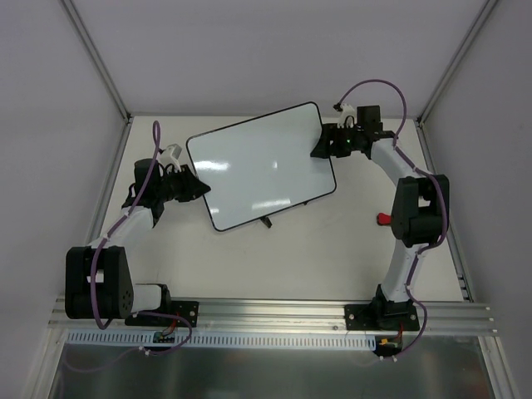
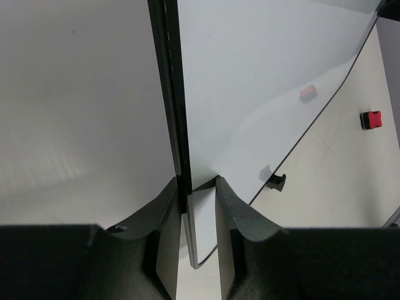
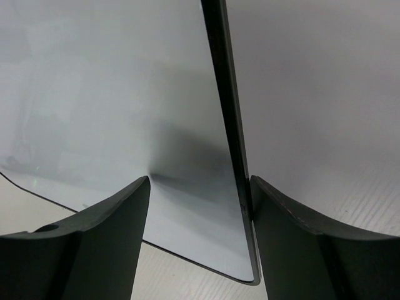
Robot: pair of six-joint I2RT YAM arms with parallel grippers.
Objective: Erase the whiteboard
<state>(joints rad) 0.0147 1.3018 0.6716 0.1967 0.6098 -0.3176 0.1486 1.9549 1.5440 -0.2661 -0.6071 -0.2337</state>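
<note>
**Bimanual hold, top and wrist views.** The whiteboard sits mid-table, skewed so that its long sides run diagonally, with one small black foot showing below its near edge. Its glossy face shows no writing in any view, so the wiping appears done and the step in hand is probably handling the board.

The left gripper is closed narrowly over the board's left edge, one finger against the black frame and the other on the white face. The right gripper straddles the far right edge with its fingers set much wider. The frame lies against one finger, but you cannot tell whether the opposite pad touches the face.

The red eraser lies on the table well apart from the board, near the right arm's elbow.

To do this step well, confirm the right-hand grip before you move anything — a board pinched at one end only will pivot. Move both wrists together and keep the frame untwisted. If you set the board down, let the feet land first, then open the right fingers before the left.
</note>
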